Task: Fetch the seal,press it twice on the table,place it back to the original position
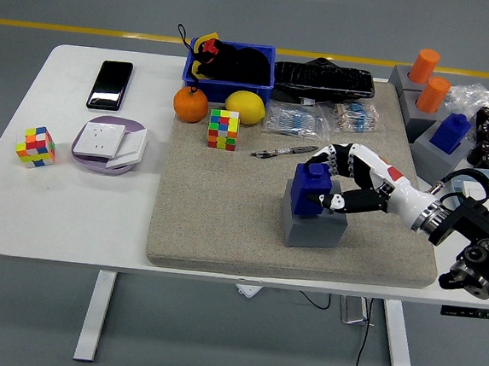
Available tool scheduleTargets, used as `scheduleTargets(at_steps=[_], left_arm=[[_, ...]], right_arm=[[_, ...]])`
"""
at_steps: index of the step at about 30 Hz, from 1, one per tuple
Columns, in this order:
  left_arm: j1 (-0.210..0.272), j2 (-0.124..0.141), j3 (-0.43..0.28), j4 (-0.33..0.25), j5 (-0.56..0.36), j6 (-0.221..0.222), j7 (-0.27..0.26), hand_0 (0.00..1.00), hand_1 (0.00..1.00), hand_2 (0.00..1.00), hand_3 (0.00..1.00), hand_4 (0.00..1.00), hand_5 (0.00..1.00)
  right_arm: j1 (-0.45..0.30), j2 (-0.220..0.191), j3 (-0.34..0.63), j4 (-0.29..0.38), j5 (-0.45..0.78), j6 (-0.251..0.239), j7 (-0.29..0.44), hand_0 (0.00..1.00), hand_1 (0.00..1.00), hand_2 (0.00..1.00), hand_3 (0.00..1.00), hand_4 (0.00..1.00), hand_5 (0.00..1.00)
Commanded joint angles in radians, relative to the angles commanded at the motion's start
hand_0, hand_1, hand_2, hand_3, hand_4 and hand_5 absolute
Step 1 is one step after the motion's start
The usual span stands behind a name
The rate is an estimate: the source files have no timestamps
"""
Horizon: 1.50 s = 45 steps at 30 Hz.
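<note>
On the far left of the white tabletop [71,211] sits a small puzzle cube [37,147], then a white switch plate on a lilac dish [109,144] and a black phone [110,84] behind them, all well clear of the work. A grey felt mat [224,215] covers the middle. Along its far edge are an orange [190,105], a lemon [245,107], a second colourful cube [223,130] and a blue bin [230,69] with dark things in it. A pen [283,151] lies on the mat just behind the seat of the action.

The blue seal [310,189] sits tilted on its grey base block [313,226], and the right hand [339,184] is wrapped around it, fingers around the far side and thumb against the near side. I'd judge it best to lift straight up until the seal clears the block, keeping the grip firm so it doesn't twist. The open mat to the left looks the safest stamping spot; the pen is the nearest thing to avoid.

Further right stand more grey blocks with orange seals [428,79] and another blue one [451,131]. The left arm is not visible.
</note>
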Motion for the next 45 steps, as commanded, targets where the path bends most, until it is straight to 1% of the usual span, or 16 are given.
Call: scheduleTargets(at_steps=[6, 11, 15, 24, 35, 45], left_arm=[[0.0, -0.001, 0.002, 0.0, 0.0, -0.001, 0.0, 0.793, 0.747, 0.737, 0.772, 0.798, 0.484], [0.0, -0.002, 0.002, 0.0, -0.001, -0.001, 0.0, 0.793, 0.747, 0.737, 0.773, 0.798, 0.484], [-0.003, -0.002, 0.0, -0.001, 0.002, -0.002, -0.001, 0.794, 0.747, 0.737, 0.773, 0.798, 0.484], [-0.003, -0.002, 0.002, 0.0, -0.001, -0.002, -0.001, 0.794, 0.747, 0.737, 0.772, 0.799, 0.484], [-0.004, -0.003, -0.001, -0.002, 0.002, -0.003, -0.001, 0.793, 0.747, 0.736, 0.772, 0.8, 0.485], [-0.005, -0.003, 0.001, -0.001, 0.001, -0.003, -0.001, 0.792, 0.747, 0.736, 0.772, 0.801, 0.485]], right_arm=[[0.016, 0.003, -0.014, -0.027, 0.003, 0.0, 0.007, 0.571, 0.447, 0.437, 0.42, 0.754, 0.002], [0.032, 0.01, -0.025, -0.065, 0.004, 0.005, 0.014, 0.569, 0.445, 0.435, 0.418, 0.758, 0.002], [0.039, 0.01, -0.027, -0.076, 0.002, 0.008, 0.015, 0.569, 0.445, 0.433, 0.417, 0.76, 0.002], [0.039, -0.005, -0.023, -0.074, -0.004, 0.014, 0.014, 0.57, 0.445, 0.434, 0.414, 0.759, 0.002], [0.03, -0.01, -0.025, -0.071, -0.013, 0.019, 0.013, 0.571, 0.446, 0.432, 0.415, 0.765, 0.002], [0.03, -0.012, -0.028, -0.081, -0.015, 0.019, 0.015, 0.57, 0.446, 0.432, 0.416, 0.772, 0.002]])
